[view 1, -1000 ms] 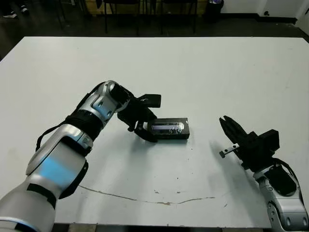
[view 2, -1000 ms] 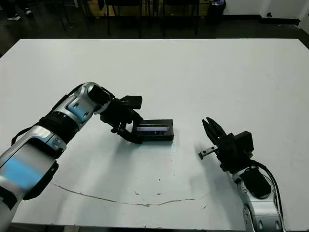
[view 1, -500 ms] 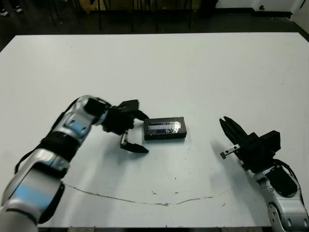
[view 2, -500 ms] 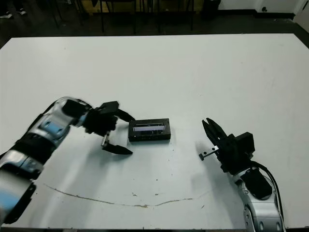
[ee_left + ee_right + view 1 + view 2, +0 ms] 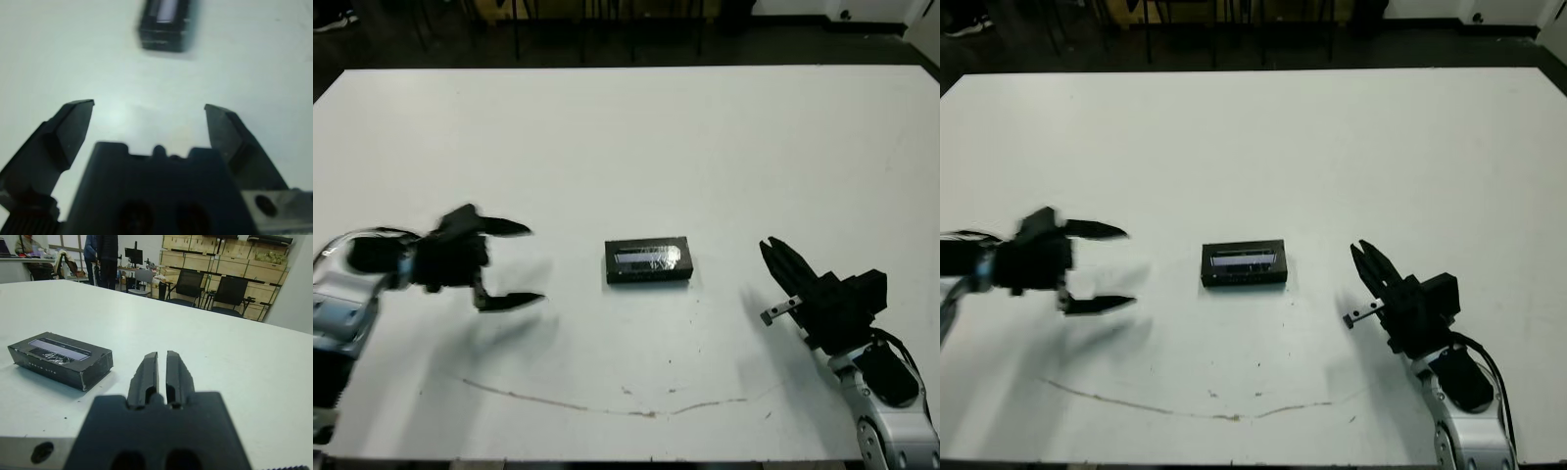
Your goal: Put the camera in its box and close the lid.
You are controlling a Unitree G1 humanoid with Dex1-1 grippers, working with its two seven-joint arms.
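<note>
The box with its lid (image 5: 647, 260) on lay closed near the middle of the white table (image 5: 705, 137), the lid's pale strip facing up; the camera itself was not in view, so it was presumably shut inside. The left gripper (image 5: 504, 264) hung well to the left of the box, clear of it, its two fingers spread wide and holding nothing. The right gripper (image 5: 162, 373) rested near the table's right side, apart from the box, its fingers pressed together and empty. The job looked not yet finished, and the step in hand seemed to be repositioning the left arm to grip the box again. Doing that well would mean keeping the open fingers raised off the table and lining them up with the box before closing, so nothing could nudge the lid askew.
</note>
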